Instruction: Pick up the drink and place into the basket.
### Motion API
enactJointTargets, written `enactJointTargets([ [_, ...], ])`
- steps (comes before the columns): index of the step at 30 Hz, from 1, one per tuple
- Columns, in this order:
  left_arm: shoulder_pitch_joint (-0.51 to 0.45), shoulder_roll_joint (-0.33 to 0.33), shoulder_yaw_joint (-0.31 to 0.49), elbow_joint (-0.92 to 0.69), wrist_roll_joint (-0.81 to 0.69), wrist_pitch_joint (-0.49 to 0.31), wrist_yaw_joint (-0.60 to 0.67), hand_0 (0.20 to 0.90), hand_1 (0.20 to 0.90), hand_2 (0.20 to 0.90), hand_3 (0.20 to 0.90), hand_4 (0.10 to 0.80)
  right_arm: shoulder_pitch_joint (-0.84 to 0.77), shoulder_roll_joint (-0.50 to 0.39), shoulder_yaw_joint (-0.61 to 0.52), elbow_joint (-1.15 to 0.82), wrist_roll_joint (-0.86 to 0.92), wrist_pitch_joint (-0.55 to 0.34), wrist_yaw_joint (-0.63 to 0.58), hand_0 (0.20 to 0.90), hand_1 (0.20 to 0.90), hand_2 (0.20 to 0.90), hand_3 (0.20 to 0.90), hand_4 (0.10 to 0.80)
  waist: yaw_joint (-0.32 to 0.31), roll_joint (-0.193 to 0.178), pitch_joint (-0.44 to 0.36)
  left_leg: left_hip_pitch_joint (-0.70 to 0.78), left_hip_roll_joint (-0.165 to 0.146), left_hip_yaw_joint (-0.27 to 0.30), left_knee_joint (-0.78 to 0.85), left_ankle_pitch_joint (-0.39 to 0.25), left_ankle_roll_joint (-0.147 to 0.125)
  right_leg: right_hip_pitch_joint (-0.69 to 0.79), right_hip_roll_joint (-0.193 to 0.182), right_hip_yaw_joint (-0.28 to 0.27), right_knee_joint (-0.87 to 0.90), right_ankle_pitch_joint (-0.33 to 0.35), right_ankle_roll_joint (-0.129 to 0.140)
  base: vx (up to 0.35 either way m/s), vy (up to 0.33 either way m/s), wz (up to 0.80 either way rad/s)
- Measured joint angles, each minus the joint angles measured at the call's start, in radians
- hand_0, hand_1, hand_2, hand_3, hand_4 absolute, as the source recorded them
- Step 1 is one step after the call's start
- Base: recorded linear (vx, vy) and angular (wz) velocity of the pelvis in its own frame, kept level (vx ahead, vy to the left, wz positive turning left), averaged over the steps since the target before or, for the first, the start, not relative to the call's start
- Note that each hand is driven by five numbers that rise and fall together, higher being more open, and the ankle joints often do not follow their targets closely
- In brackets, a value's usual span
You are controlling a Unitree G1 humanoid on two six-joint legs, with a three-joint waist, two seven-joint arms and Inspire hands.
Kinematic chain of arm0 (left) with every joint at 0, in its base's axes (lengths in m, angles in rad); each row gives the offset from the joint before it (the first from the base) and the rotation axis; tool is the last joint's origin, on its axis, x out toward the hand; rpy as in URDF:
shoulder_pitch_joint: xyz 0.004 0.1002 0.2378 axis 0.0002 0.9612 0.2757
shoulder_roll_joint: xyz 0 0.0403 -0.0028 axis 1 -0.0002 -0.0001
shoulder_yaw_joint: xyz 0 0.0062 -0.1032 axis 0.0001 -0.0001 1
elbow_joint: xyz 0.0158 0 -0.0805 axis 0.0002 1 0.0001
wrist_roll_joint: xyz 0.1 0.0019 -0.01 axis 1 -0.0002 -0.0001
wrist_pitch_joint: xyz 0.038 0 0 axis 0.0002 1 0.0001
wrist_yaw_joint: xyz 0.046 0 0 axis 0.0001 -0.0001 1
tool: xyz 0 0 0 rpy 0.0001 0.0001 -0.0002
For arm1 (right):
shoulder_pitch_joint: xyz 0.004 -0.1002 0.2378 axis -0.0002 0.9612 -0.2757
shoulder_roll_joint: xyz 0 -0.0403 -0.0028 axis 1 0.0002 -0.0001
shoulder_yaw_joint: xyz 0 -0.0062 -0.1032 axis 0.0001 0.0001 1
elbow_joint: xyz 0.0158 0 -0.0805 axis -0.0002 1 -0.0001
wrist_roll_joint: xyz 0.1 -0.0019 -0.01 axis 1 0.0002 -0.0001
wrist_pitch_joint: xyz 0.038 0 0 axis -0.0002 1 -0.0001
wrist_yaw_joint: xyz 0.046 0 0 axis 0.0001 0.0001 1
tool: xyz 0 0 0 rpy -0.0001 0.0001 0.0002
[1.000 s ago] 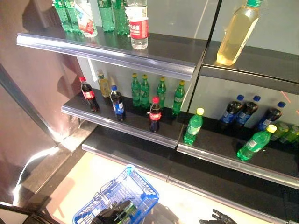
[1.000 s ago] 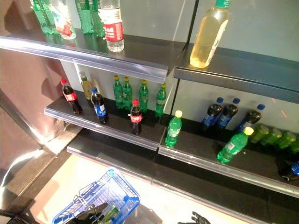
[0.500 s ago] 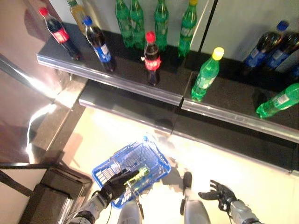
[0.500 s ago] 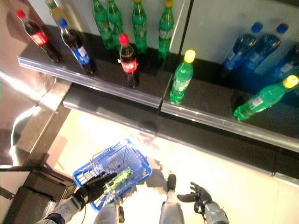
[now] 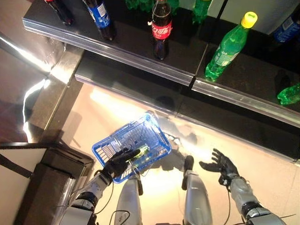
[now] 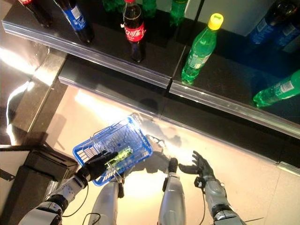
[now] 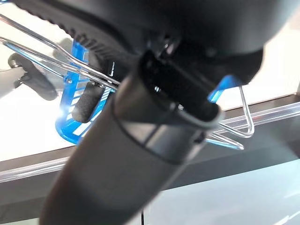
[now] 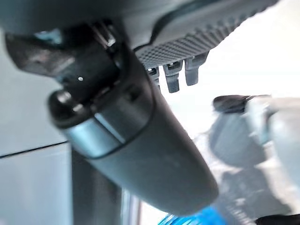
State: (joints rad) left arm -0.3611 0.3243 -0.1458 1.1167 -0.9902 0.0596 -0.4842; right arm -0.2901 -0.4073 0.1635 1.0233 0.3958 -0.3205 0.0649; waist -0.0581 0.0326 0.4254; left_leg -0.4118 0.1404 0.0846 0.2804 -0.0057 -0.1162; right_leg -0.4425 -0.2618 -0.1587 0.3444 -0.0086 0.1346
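The blue basket [image 5: 140,136] hangs low at the left, above the pale floor, also in the right eye view [image 6: 119,136]. My left hand [image 5: 119,160] is shut on its thin wire handles [image 7: 33,54]. A green drink [image 5: 142,152] lies inside the basket by the hand. My right hand [image 5: 220,165] is open and empty, fingers spread, low at the right. On the shelf above stand a green bottle with a yellow cap [image 5: 228,47], a dark cola bottle with a red label [image 5: 161,29] and a dark bottle with a blue label [image 5: 100,16].
The dark shelf [image 5: 140,58] has a clear front lip and a lower ledge [image 5: 136,89] under it. Another green bottle [image 5: 289,93] stands at the far right. A dark box [image 5: 51,183] stands on the floor at the left, beside a shiny side panel [image 5: 23,75].
The camera has tilted further down, so the shelf sits higher in view. The basket stays in my left hand with the drink inside; my right hand stays open at the right.
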Motion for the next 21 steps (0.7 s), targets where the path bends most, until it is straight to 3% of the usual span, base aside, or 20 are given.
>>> enactJointTargets([
  [5, 0.002, 0.0, 0.0, -0.012, -0.024, -0.007, 0.034, 0.3, 0.3, 0.3, 0.2, 0.1, 0.013, -0.023, 0.051, -0.257, -0.051, -0.037, -0.052, 0.9, 0.9, 0.9, 0.9, 0.8, -0.002, -0.013, -0.003, -0.023, 0.007, -0.007, 0.025, -0.009, -0.001, -0.017, 0.005, 0.0, 0.02, -0.009, -0.007, 0.0, 0.0, 0.0],
  [10, 0.027, 0.008, 0.004, -0.04, -0.043, -0.024, 0.04, 0.3, 0.3, 0.3, 0.2, 0.1, 0.057, -0.081, 0.076, -0.5, -0.247, -0.044, -0.146, 0.9, 0.9, 0.9, 0.9, 0.8, -0.005, -0.034, -0.004, -0.027, 0.007, -0.008, 0.037, -0.011, -0.002, -0.017, 0.005, 0.0, 0.019, -0.007, -0.004, 0.006, 0.0, 0.0],
  [14, 0.041, 0.014, 0.018, -0.038, -0.059, -0.038, 0.04, 0.3, 0.3, 0.3, 0.2, 0.1, 0.061, -0.124, 0.077, -0.599, -0.37, -0.057, -0.203, 0.9, 0.9, 0.9, 0.9, 0.8, -0.008, -0.047, -0.005, -0.027, 0.007, -0.008, 0.036, -0.011, -0.002, -0.017, 0.005, 0.0, 0.018, -0.006, -0.004, 0.0, 0.0, 0.0],
  [21, 0.06, 0.017, 0.024, -0.035, -0.074, -0.049, 0.04, 0.3, 0.3, 0.3, 0.2, 0.1, 0.06, -0.189, 0.074, -0.734, -0.414, -0.086, -0.266, 0.9, 0.9, 0.9, 0.9, 0.8, -0.025, -0.048, -0.004, -0.026, 0.007, -0.006, 0.034, -0.011, -0.002, -0.017, 0.005, 0.0, 0.015, -0.006, -0.004, 0.0, 0.0, 0.0],
])
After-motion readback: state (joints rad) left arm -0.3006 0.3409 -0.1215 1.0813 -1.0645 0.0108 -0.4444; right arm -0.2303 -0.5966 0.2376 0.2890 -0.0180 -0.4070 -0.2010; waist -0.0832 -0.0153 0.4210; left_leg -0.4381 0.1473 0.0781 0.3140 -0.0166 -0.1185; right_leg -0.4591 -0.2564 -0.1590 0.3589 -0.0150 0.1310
